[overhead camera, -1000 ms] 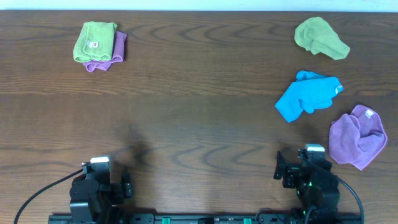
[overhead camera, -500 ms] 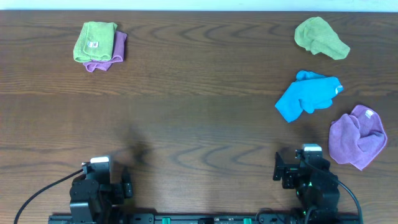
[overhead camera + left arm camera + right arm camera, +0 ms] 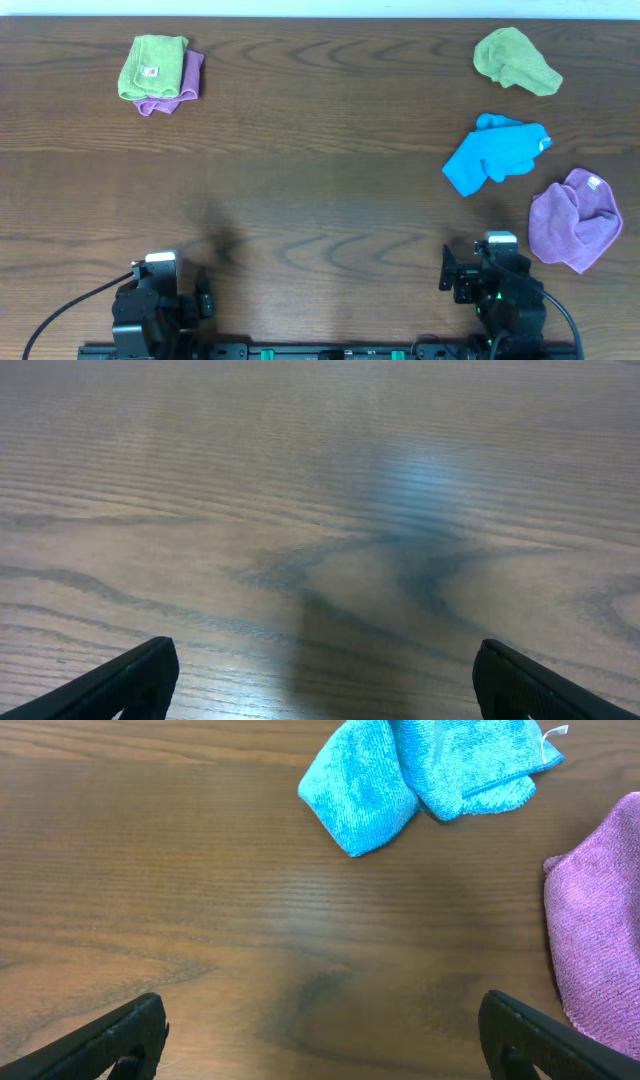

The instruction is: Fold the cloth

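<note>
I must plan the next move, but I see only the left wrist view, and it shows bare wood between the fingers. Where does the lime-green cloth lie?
Observer: The lime-green cloth lies at the far left corner of the table, well away from the left gripper.
Operator: Is it spread flat or folded?
Observer: It looks folded, and it rests partly on a purple cloth.
Operator: Does the right gripper hold anything?
Observer: No. The right gripper is open and empty, with a blue cloth ahead of it.
</note>
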